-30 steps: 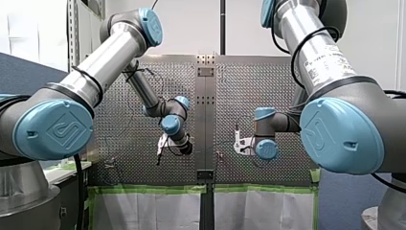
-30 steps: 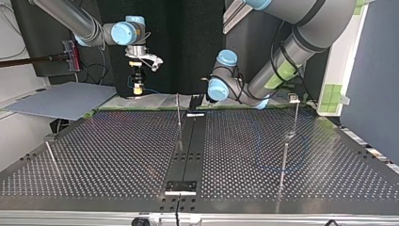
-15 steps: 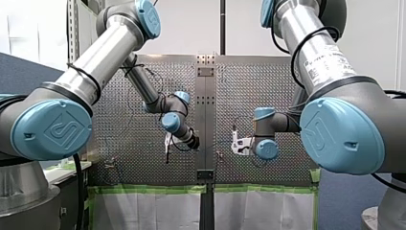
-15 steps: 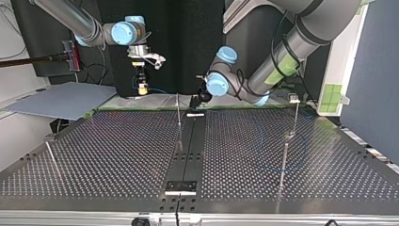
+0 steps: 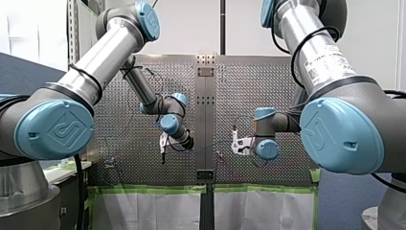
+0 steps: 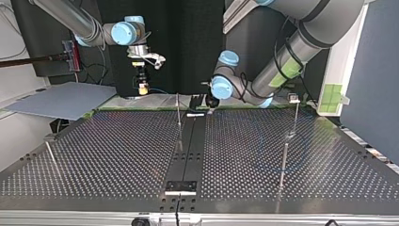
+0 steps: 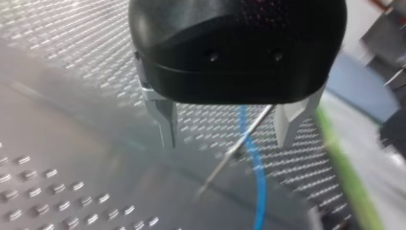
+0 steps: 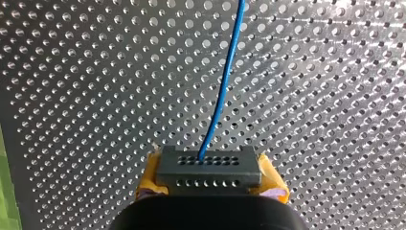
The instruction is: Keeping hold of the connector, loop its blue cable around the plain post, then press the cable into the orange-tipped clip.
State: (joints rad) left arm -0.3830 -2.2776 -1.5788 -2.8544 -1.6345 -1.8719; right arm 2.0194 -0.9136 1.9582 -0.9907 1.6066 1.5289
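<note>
- My right jaws were clenched on the dark connector (image 8: 209, 167), with yellow pads (image 8: 273, 184) on either side.
- From it the blue cable (image 8: 225, 76) ran ahead over the perforated table (image 8: 95, 96).
- My left jaws stood released, metal fingers (image 7: 165, 115) apart. Beyond them the cable crossed a thin post (image 7: 239, 143).
- Looping seemed to be in hand. Next, the cable needed leading round that post with the connector held firm.

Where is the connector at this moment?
In the right wrist view, the connector sits between my right gripper's yellow pads; its blue cable runs ahead.
</note>
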